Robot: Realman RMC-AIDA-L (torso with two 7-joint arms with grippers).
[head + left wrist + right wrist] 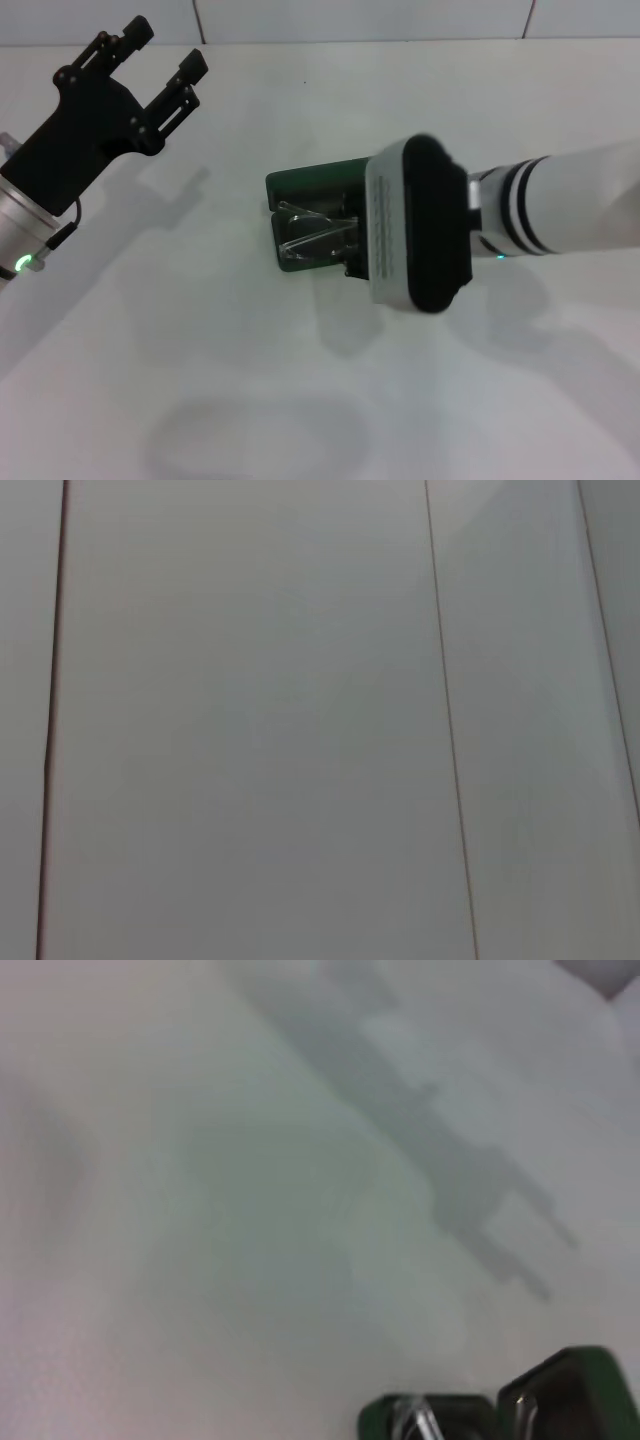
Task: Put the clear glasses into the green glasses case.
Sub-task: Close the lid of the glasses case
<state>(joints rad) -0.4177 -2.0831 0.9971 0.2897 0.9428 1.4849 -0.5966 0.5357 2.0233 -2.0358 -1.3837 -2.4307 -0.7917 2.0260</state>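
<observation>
The clear glasses [315, 237] lie in the open green glasses case [310, 215] on the white desk [250, 400]. The right end effector [352, 250] hangs over the case, its grip hidden. The left end effector [160, 60], spread, idles well apart. A careless withdrawal could snag an arm and drag the glasses out.

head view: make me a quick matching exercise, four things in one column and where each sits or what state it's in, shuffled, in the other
Things
1. left gripper
2. right gripper
3. clear glasses
4. green glasses case

Places or states
A. lying in the open case
B. open on the white table, lid up
C. raised at the far left, fingers spread
D. hidden behind its own wrist at the case's right side

Pairs: 1-C, 2-D, 3-A, 4-B
</observation>
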